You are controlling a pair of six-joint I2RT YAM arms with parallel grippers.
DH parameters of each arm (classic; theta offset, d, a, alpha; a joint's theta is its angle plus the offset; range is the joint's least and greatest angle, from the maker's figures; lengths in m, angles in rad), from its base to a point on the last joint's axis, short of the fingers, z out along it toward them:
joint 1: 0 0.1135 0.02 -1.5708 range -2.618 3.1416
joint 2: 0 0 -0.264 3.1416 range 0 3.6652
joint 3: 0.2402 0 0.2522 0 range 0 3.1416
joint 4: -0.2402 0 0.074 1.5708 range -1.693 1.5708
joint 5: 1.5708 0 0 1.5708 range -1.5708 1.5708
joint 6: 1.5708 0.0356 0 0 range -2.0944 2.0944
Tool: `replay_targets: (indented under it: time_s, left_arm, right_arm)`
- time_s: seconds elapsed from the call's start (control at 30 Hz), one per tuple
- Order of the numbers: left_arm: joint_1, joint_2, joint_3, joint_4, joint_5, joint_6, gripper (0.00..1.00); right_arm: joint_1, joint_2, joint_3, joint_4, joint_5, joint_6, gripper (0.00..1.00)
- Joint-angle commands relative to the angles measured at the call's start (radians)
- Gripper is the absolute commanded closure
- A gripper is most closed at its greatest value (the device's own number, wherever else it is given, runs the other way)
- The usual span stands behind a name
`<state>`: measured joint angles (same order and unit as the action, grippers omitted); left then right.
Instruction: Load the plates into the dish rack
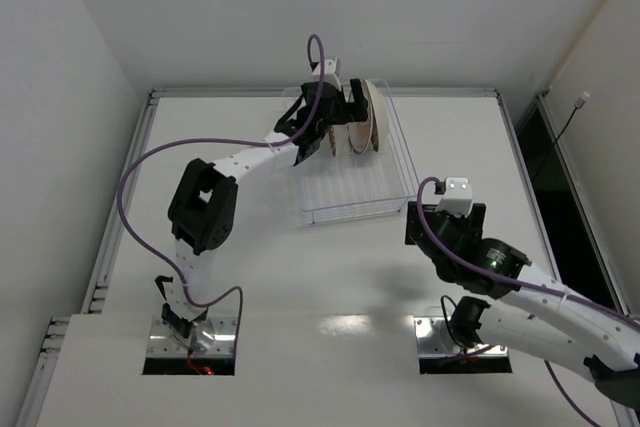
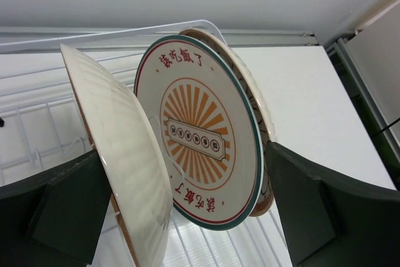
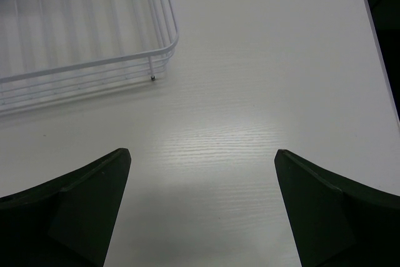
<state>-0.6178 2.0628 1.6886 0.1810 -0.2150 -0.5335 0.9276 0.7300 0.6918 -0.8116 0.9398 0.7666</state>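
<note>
Three plates stand on edge in the far end of the white wire dish rack [image 1: 360, 197]. In the left wrist view the sunburst plate [image 2: 200, 136] faces me. A plate showing its pale underside and brown-orange edge [image 2: 125, 173] stands nearer, beside my left finger. Only the ribbed rim of a third plate [image 2: 261, 114] shows behind the sunburst one. From above, the plates [image 1: 372, 117] are a tight group. My left gripper [image 1: 343, 125] [image 2: 187, 229] is open, its fingers wide apart on either side of the plates. My right gripper [image 1: 422, 222] [image 3: 203, 217] is open and empty over bare table.
The rack's near right corner [image 3: 153, 60] lies just ahead and left of my right gripper. The near slots of the rack hold nothing. The white table's right edge [image 3: 375, 42] borders a dark gap. A wall runs behind the rack.
</note>
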Motion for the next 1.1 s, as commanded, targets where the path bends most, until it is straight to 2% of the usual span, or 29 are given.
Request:
replay_targets:
  time_s: [0.0, 0.27, 0.43, 0.77, 0.83, 0.93, 1.03, 1.07]
  left_arm:
    - [-0.043, -0.055, 0.086, 0.064, 0.038, 0.078, 0.00]
    - [-0.054, -0.234, 0.030, 0.094, 0.106, 0.153, 0.00]
    - [-0.054, -0.269, 0.049, 0.019, 0.115, 0.198, 0.00]
    - [-0.045, -0.339, -0.056, -0.009, 0.083, 0.239, 0.00]
    - [-0.030, -0.358, -0.098, -0.009, 0.039, 0.213, 0.00]
    - [0.029, -0.385, -0.193, 0.017, 0.003, 0.056, 0.00]
    - [0.142, -0.400, -0.299, 0.098, 0.119, -0.090, 0.03]
    - [0.173, -0.389, -0.317, 0.121, 0.161, -0.199, 0.06]
  right_arm:
    - [0.008, 0.009, 0.012, 0.029, 0.011, 0.000, 0.00]
    - [0.008, 0.019, 0.012, 0.029, 0.011, 0.000, 0.00]
    - [0.008, 0.019, 0.021, 0.020, 0.011, 0.010, 0.00]
    - [0.008, 0.028, 0.021, 0.020, 0.021, 0.010, 0.00]
    - [0.008, 0.028, 0.021, 0.020, 0.021, 0.010, 0.00]
    - [0.008, 0.039, 0.021, 0.011, 0.021, 0.010, 0.00]
    - [0.008, 0.049, 0.031, 0.011, 0.021, 0.010, 0.00]
    - [0.008, 0.049, 0.031, 0.011, 0.021, 0.010, 0.00]
